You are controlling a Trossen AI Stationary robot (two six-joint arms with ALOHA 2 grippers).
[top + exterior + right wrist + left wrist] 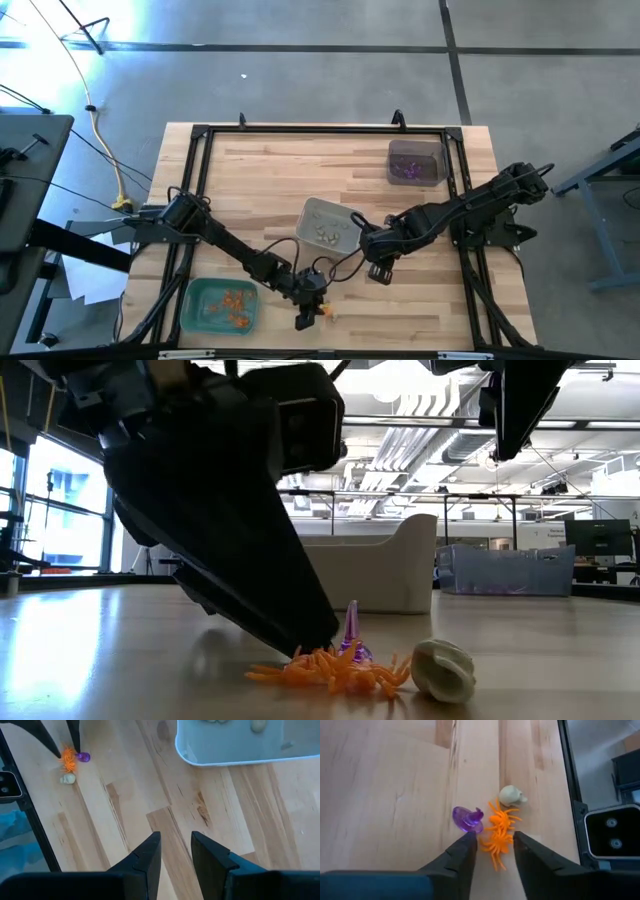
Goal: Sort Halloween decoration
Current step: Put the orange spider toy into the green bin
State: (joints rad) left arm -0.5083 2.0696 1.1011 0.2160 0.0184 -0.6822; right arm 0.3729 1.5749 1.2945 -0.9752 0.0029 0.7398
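High view: a pale wooden table [420, 300] carries three trays, a green tray [196, 318] near the left front corner holding orange trinkets, a grey tray [312, 212] at the centre holding pale ones, and a dark tray [432, 150] at the back right holding purple ones. The left gripper [493, 851] is lowered to the tabletop at the front edge, its fingers parted and straddling an orange spider cluster [499, 831], not yet pinching it. Touching that cluster on one side is a purple witch hat [468, 818], and just beyond it lies a pale skull [511, 795]; these three loose pieces sit together, well apart from every tray. The right gripper [175, 851] hovers above bare wood just beside the grey tray, fingers slightly parted and holding nothing. A likely risk is that the closing fingers catch the hat along with the spiders, because the pieces touch, so a purple piece would ride into the wrong tray. Another is that the thin spider legs slip from the grip, or that the fingers nudge the skull toward the nearby table edge. No brands, labels or readable writing show on anything in any view.
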